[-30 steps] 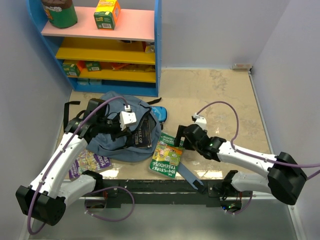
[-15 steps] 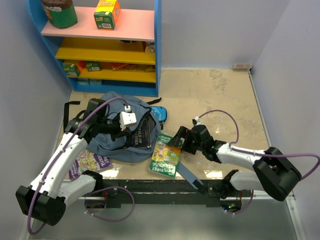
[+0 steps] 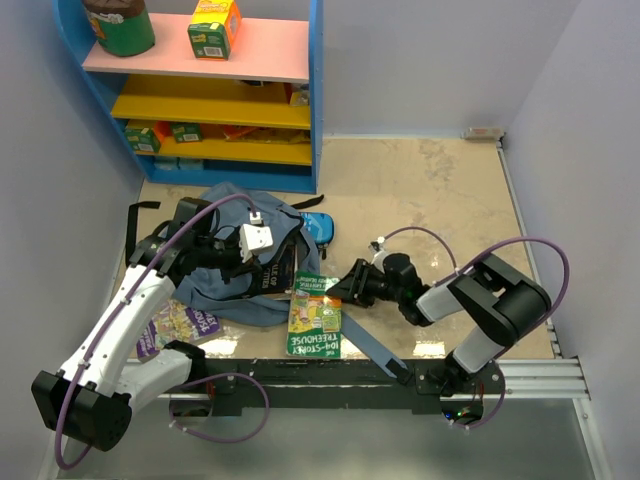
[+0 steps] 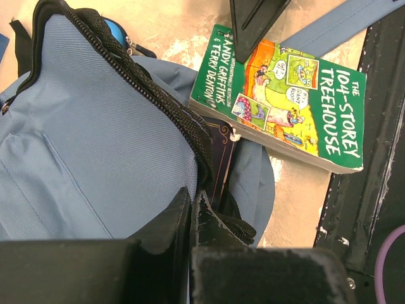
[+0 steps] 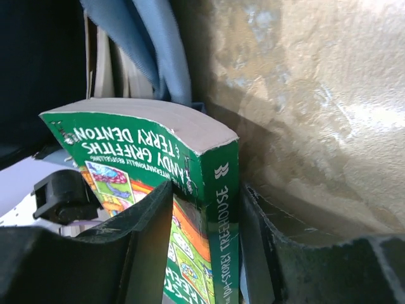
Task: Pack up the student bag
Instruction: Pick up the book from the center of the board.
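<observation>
Partly cropped, the green book [image 5: 190,142] sits between the closing fingers of the right gripper [image 5: 205,199]

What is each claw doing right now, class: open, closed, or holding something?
Left claw: closed on the student bag at its zipper.
Right claw: open, closing on the green book.

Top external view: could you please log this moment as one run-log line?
left gripper shut on student bag rim | right gripper closing on green book | book at bag mouth, not inside
</observation>
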Motion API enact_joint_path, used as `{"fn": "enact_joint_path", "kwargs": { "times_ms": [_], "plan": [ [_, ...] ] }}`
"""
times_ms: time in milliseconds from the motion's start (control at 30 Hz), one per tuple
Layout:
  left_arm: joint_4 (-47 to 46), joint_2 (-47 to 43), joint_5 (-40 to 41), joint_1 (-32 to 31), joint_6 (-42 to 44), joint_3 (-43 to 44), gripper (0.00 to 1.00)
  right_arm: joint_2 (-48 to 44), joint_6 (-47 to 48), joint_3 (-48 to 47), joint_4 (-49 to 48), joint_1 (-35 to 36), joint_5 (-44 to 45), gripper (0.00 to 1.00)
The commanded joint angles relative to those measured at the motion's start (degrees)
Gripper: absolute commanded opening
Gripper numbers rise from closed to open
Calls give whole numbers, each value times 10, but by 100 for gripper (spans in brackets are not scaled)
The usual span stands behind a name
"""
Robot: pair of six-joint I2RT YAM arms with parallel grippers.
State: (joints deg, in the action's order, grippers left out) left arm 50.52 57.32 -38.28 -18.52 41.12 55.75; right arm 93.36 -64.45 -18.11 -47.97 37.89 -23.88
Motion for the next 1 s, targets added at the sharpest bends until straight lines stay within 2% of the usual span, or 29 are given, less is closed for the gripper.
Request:
{"fn": "enact_joint_path", "kwargs": {
  "times_ms": [0,133,233,267,333,367,400,467,567,833,967],
  "plan": [
    [-17,0,-33,-4,1,13,0,-27,-6,14,-84,8,-57,48],
    [-22,2,-37,-4,-5,15,0,-23,-4,25,-141,9,-66,52],
    [-22,3,-39,-4,-6,17,0,15,-10,25,-201,9,-81,57],
    [-23,3,-39,-4,-8,18,0,26,-16,29,-250,8,-85,54],
    [-20,3,-40,-4,-8,22,0,57,-41,36,-306,9,-95,34],
    [-17,3,-38,-4,-8,23,0,66,-52,50,-392,8,-96,5],
    [-17,2,-36,-4,-7,23,0,80,-69,56,-439,8,-100,0],
    [-15,2,-33,-4,-7,23,0,112,-119,69,-550,4,-116,0],
    [-12,0,-31,-4,-5,23,0,122,-159,79,-619,-9,-142,0],
    [-14,-3,-30,-4,-8,23,0,3,-178,50,-586,-48,-223,0],
    [-16,-5,-30,-4,-11,23,0,-30,-198,-3,-559,-86,-259,0]
  ]
}}
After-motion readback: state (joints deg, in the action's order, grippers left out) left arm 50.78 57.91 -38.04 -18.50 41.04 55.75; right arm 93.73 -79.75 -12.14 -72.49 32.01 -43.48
